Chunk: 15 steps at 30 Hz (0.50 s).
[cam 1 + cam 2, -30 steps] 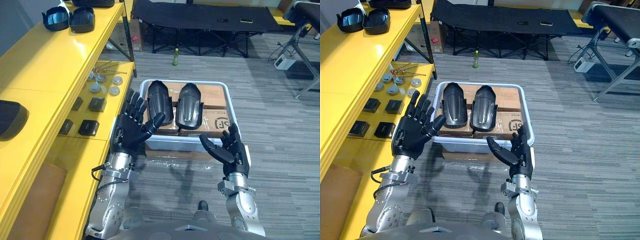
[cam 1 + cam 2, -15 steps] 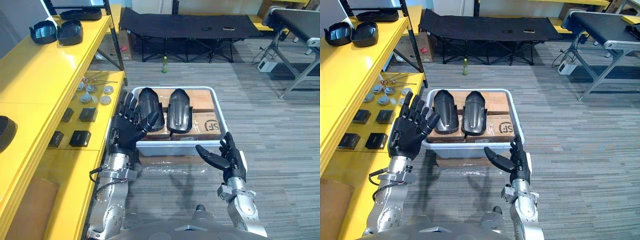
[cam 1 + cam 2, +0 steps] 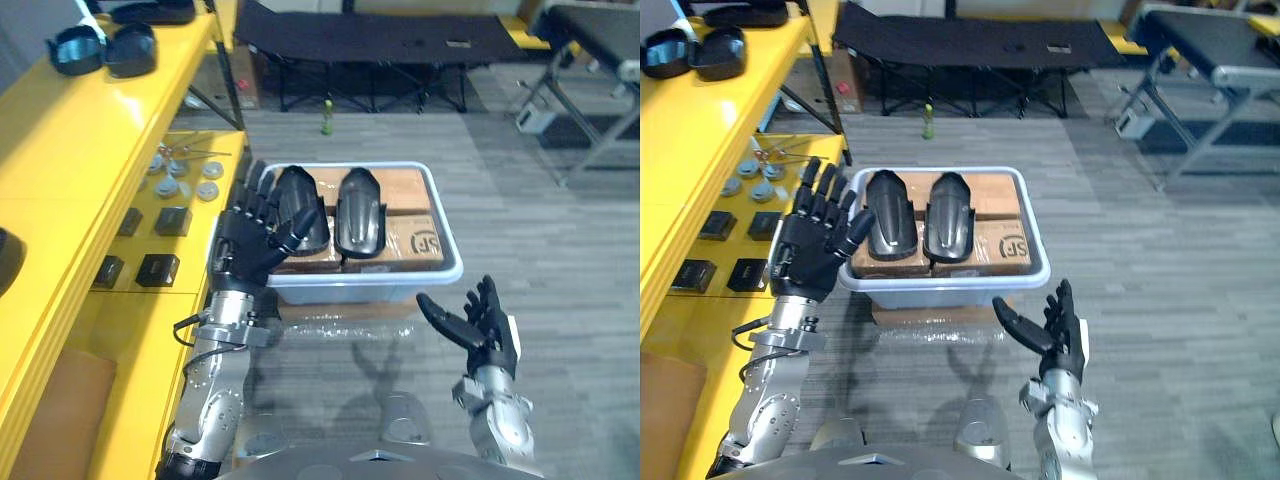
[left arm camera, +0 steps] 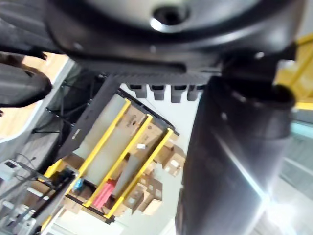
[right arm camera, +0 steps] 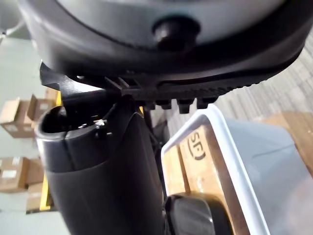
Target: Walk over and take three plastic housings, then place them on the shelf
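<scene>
Now the left hand (image 3: 248,248), fingers spread wide and empty, is raised at the left rim of the white bin (image 3: 447,248), where two black plastic housings (image 3: 300,208) lie on cardboard boxes (image 3: 412,188), while the right hand (image 3: 485,328), likewise spread, hangs short of it.

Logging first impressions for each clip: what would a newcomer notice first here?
Two black plastic housings lie side by side on cardboard boxes in a pale bin on the floor, straight ahead. The open left hand is raised at the bin's left edge; the open right hand hangs nearer, apart from it. A yellow shelf runs along the left.
</scene>
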Tool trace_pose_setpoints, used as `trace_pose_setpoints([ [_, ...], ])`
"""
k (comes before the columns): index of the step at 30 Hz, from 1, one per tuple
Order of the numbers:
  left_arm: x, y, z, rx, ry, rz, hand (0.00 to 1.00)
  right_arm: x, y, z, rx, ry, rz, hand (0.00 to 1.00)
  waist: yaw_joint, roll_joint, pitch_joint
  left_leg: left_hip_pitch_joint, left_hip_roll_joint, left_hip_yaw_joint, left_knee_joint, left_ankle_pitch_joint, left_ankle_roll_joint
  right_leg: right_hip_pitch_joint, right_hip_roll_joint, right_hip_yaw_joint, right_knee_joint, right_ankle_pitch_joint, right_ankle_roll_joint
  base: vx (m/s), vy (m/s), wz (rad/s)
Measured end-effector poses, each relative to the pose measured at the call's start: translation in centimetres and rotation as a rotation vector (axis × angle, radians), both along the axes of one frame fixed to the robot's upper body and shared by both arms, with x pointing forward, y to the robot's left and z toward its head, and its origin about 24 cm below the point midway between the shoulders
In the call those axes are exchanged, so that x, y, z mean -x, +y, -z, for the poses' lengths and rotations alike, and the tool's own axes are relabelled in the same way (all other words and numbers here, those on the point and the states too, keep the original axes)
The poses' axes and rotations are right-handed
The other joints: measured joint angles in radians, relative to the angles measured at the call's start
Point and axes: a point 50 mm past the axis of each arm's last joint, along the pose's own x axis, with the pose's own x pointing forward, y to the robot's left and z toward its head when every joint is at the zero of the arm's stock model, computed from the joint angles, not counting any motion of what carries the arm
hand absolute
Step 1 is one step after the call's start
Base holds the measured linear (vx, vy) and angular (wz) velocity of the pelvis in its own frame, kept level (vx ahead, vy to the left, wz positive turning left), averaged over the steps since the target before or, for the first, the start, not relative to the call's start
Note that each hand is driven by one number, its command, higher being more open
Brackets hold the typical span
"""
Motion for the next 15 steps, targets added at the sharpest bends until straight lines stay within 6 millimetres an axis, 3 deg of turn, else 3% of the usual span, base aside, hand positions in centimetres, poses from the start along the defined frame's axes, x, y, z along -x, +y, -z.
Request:
trace_pose_setpoints([
  [2, -0.1, 0.2, 0.3, 0.018, 0.017, -0.012, 1.00, -0.9, 0.9, -0.8, -0.019, -0.051, -0.059, 1.00, 0.018, -0.014, -0.012, -0.008, 0.026, -0.006, -0.020, 0.013, -0.019, 0.014, 0.018, -0.047, -0.021, -0.074, 0.013, 0.05, -0.244, 0.17],
  [3, -0.1, 0.2, 0.6, 0.016, 0.034, -0.012, 1.00, -1.1, 1.0, -1.1, -0.026, -0.066, -0.069, 1.00, 0.016, -0.004, -0.012, -0.013, 0.032, -0.011, -0.031, 0.033, -0.007, 0.023, 0.027, -0.066, -0.032, -0.075, 0.011, 0.05, -0.210, 0.50],
  [4, -0.2, 0.2, 1.7, 0.008, 0.082, -0.010, 1.00, -1.3, 1.1, -1.4, -0.023, -0.082, -0.086, 1.00, 0.006, -0.001, -0.015, -0.029, 0.035, 0.005, -0.025, 0.084, 0.054, 0.046, 0.029, -0.098, -0.059, -0.074, 0.003, 0.05, -0.128, 0.62],
  [6, 0.1, -0.2, 3.3, 0.002, 0.166, 0.009, 1.00, -1.5, 0.7, -1.6, 0.000, -0.087, -0.098, 1.00, -0.008, 0.018, -0.016, -0.037, 0.058, 0.069, -0.015, 0.135, 0.106, 0.112, 0.038, -0.158, -0.114, -0.061, -0.016, 0.06, -0.217, 0.74],
  [8, 0.5, -1.0, 4.5, 0.022, 0.224, 0.031, 1.00, -1.6, -0.1, -2.0, 0.036, -0.093, -0.099, 1.00, -0.001, 0.044, -0.024, -0.038, 0.073, 0.128, -0.031, 0.146, 0.095, 0.147, 0.052, -0.194, -0.162, -0.048, -0.038, 0.05, -0.145, 0.50],
  [9, 0.9, -1.3, 4.7, 0.025, 0.228, 0.049, 1.00, -2.0, -0.8, -2.4, 0.064, -0.106, -0.084, 1.00, 0.010, 0.064, -0.026, -0.033, 0.038, 0.138, -0.053, 0.126, 0.064, 0.148, 0.039, -0.191, -0.184, -0.037, -0.038, 0.04, -0.005, 0.13],
  [10, 1.0, -1.3, 4.7, 0.023, 0.227, 0.053, 1.00, -2.0, -0.9, -2.5, 0.067, -0.107, -0.079, 1.00, 0.014, 0.066, -0.027, -0.031, 0.026, 0.138, -0.067, 0.123, 0.060, 0.146, 0.036, -0.190, -0.187, -0.034, -0.038, 0.03, 0.066, -0.06],
  [11, 1.1, -1.3, 4.7, 0.020, 0.221, 0.059, 1.00, -2.2, -1.0, -2.6, 0.072, -0.111, -0.067, 1.00, 0.028, 0.069, -0.029, -0.003, -0.018, 0.125, -0.141, 0.130, 0.046, 0.135, 0.029, -0.180, -0.198, -0.020, -0.036, 0.02, 0.083, -0.14],
  [12, 1.3, -1.1, 4.4, 0.024, 0.211, 0.050, 1.00, -2.3, -0.9, -2.6, 0.070, -0.116, -0.064, 1.00, 0.037, 0.063, -0.026, 0.027, -0.049, 0.115, -0.216, 0.170, 0.030, 0.121, 0.013, -0.172, -0.202, -0.002, -0.032, 0.01, 0.085, -0.13],
  [15, 1.6, -1.0, 3.1, 0.034, 0.151, 0.059, 1.00, -2.4, -0.1, -2.5, 0.048, -0.116, -0.082, 1.00, 0.050, 0.047, -0.018, 0.038, -0.091, 0.125, -0.280, 0.199, 0.046, 0.089, -0.018, -0.156, -0.217, 0.032, -0.032, -0.02, 0.145, -0.12],
])
